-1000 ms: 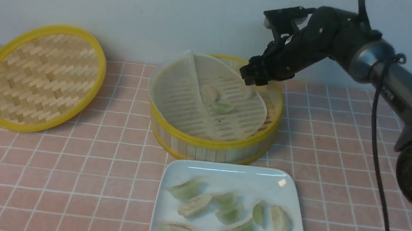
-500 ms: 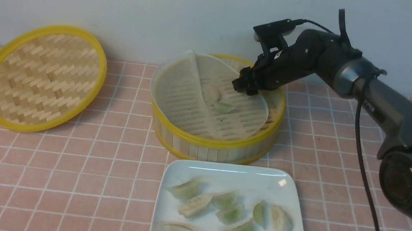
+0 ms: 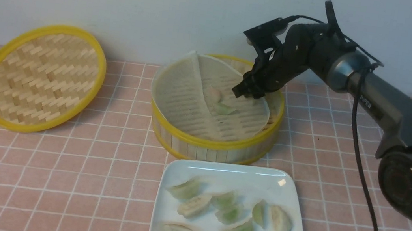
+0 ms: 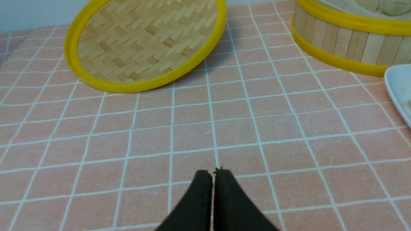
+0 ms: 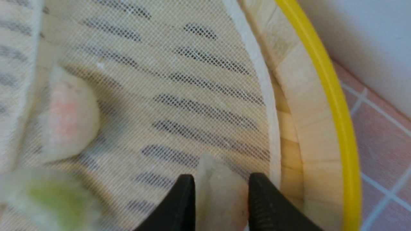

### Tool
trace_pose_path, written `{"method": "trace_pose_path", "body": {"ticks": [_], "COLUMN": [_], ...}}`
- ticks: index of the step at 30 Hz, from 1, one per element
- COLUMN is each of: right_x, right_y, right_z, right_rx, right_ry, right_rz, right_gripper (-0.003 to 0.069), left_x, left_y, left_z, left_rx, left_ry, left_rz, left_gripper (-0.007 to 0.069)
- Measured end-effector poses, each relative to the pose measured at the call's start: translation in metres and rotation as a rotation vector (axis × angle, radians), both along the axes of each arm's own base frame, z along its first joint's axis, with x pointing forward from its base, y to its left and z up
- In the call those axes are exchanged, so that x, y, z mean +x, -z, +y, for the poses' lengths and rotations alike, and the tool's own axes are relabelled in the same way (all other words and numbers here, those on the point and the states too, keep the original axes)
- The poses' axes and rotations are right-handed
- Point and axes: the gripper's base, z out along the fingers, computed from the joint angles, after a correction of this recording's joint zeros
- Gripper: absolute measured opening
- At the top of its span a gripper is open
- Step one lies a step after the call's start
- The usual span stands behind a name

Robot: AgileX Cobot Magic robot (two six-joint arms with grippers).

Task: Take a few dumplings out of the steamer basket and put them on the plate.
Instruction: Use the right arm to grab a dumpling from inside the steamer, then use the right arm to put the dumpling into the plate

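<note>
The steamer basket [image 3: 210,144] stands mid-table behind the white plate [image 3: 230,174]. My right gripper [image 3: 244,92] reaches down into the basket's far right side. In the right wrist view the right gripper [image 5: 221,179] has both fingers against a pale dumpling [image 5: 220,199] lying on the liner near the wall. A cream-pink dumpling [image 5: 69,115] and a green one [image 5: 51,195] lie apart from it, near the basket's middle [image 3: 218,101]. Several dumplings [image 3: 232,214] rest on the plate. My left gripper [image 4: 213,173] is shut and empty, low over the tiles.
The flat woven lid [image 3: 42,76] leans against the wall at the far left. The liner sheet [image 3: 181,92] is folded up on the basket's left half. A black cable [image 3: 363,160] hangs from the right arm. The plate's front edge runs off the picture.
The right gripper has dropped from above the basket's far rim down onto the liner, and its fingers have closed in around the dumpling. The left arm has not moved.
</note>
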Motion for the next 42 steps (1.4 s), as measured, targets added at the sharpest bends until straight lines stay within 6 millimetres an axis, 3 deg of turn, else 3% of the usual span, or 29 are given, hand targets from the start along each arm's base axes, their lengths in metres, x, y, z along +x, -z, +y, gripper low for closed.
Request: {"method": "trace_pose_path", "body": {"ticks": [8,10,13,17,19,20,22,27,30,34,42], "right_x": [-0.034,-0.039,-0.055,-0.088,-0.111,-0.134,-0.15,-0.225,-0.25,-0.261,-0.253], "right_y": [-0.084,-0.093,-0.123,-0.155,-0.17,-0.185,-0.19,-0.175,-0.144,-0.101,-0.027], "right_z": [-0.013,-0.014,-0.021,-0.034,-0.042,-0.049,-0.054,-0.073,-0.077,-0.078,-0.078], "right_rx": [-0.006,-0.004,0.019,0.037,0.054,0.076,0.088,0.159,0.199,0.243,0.188], "right_ry": [0.011,0.01,0.032,0.059,0.063,0.061,0.058,0.048,0.052,0.058,0.126], "right_rz": [0.05,0.056,0.045,0.05,0.061,0.062,0.075,0.232,0.311,0.33,0.422], "right_gripper": [0.0191,0.019,0.0189,0.0184,0.0184,0.0184,0.0184,0.0181,0.018,0.0178,0.0175], "left_x": [0.0,0.0,0.0,0.0,0.0,0.0,0.0,0.0,0.0,0.0,0.0], "left_y": [0.0,0.0,0.0,0.0,0.0,0.0,0.0,0.0,0.0,0.0,0.0], "left_z": [0.0,0.0,0.0,0.0,0.0,0.0,0.0,0.0,0.0,0.0,0.0], "left_rx": [0.0,0.0,0.0,0.0,0.0,0.0,0.0,0.0,0.0,0.0,0.0], "left_ry": [0.0,0.0,0.0,0.0,0.0,0.0,0.0,0.0,0.0,0.0,0.0], "left_rz": [0.0,0.0,0.0,0.0,0.0,0.0,0.0,0.0,0.0,0.0,0.0], "left_gripper": [-0.0006,-0.0006,-0.0006,-0.0006,-0.0006,-0.0006,-0.0006,-0.0006,-0.0006,-0.0006,-0.0006]}}
